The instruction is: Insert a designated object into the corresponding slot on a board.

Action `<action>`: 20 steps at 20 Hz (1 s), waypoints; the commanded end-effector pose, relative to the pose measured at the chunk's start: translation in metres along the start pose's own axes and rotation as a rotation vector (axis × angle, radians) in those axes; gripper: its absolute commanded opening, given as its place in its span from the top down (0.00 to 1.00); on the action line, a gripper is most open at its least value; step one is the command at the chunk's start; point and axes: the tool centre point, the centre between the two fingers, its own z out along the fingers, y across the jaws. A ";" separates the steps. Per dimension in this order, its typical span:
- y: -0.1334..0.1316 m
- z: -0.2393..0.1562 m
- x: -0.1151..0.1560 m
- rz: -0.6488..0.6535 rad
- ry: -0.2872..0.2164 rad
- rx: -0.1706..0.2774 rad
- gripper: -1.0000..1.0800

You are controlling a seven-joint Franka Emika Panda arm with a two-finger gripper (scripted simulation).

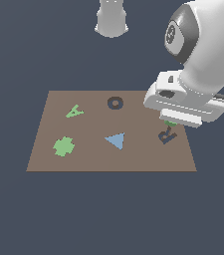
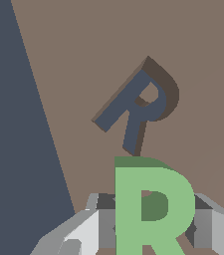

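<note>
My gripper (image 2: 151,224) is clamped on the green R (image 2: 153,209), held above the board (image 1: 108,159) near its edge on the exterior view's right. R-shaped slot (image 2: 138,104) sits just beside it, rotated relative to my block.

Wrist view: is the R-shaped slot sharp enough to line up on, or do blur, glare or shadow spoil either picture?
Wrist view: sharp, no blur or glare; the R-shaped slot shows crisp edges with darker shaded inner walls, and the green R is flatly lit, cut off by the frame edge. Exterior view: evenly lit, no cast shadows; the gripper body hides most of the green R, leaving the slot visible on the board.
</note>
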 end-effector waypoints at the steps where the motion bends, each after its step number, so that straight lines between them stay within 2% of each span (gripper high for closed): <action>1: -0.003 -0.001 0.009 0.109 0.000 0.000 1.00; 11: -0.007 -0.001 0.039 0.468 0.000 0.000 1.00; 20: -0.004 -0.002 0.055 0.662 0.000 0.000 1.00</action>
